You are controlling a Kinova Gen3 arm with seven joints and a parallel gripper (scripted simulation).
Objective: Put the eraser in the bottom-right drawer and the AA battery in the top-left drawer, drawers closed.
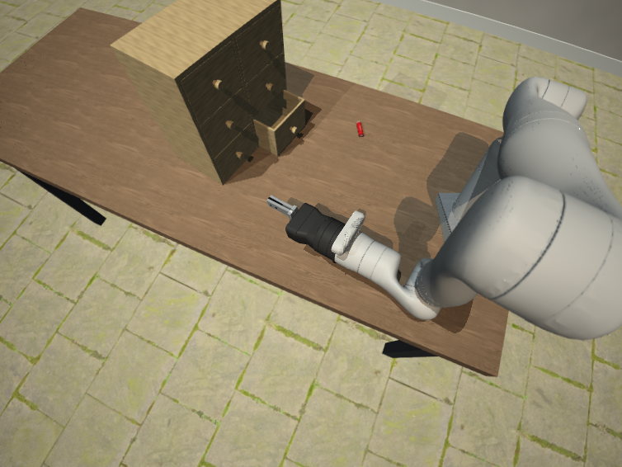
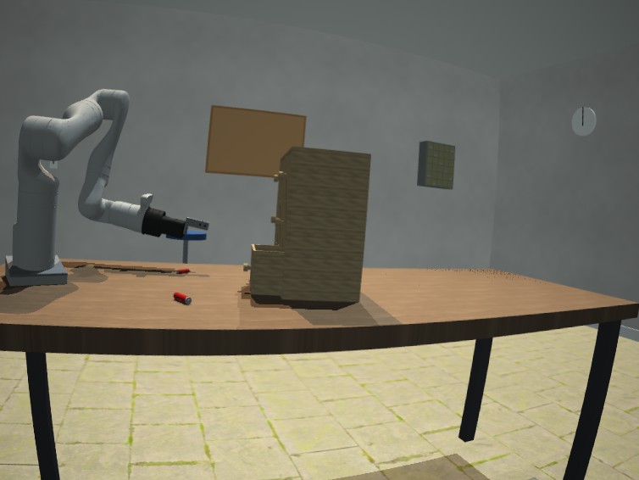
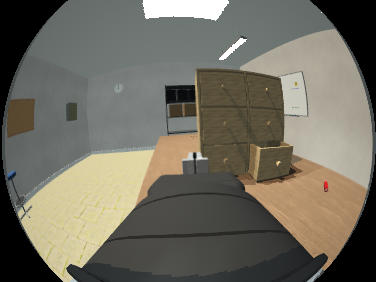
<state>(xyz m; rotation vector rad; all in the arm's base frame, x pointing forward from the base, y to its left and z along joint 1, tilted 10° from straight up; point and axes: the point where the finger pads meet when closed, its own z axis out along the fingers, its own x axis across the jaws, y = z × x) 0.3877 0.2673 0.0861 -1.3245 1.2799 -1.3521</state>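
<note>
The small chest (image 1: 190,35) (image 2: 322,221) stands upright. Its bottom-row right drawer (image 1: 287,137) (image 2: 266,273) (image 3: 267,169) is pulled part way out. The part of its inside that shows holds nothing I can make out. The top-row left drawer (image 1: 203,87) (image 3: 212,95) is in. A red AA battery (image 1: 360,129) (image 2: 181,298) (image 3: 326,186) lies on the table in front of the chest, to the right. I cannot make out the eraser. My gripper (image 1: 270,200) (image 2: 207,225) (image 3: 194,159) is shut and empty, above the table, in front of the chest's left side.
Another small red thing (image 2: 183,270) lies on the table farther from the exterior camera; the arm hides its place in the top view. The table's long edge (image 1: 200,252) runs along my left side. The other drawers look closed, with knobs standing out.
</note>
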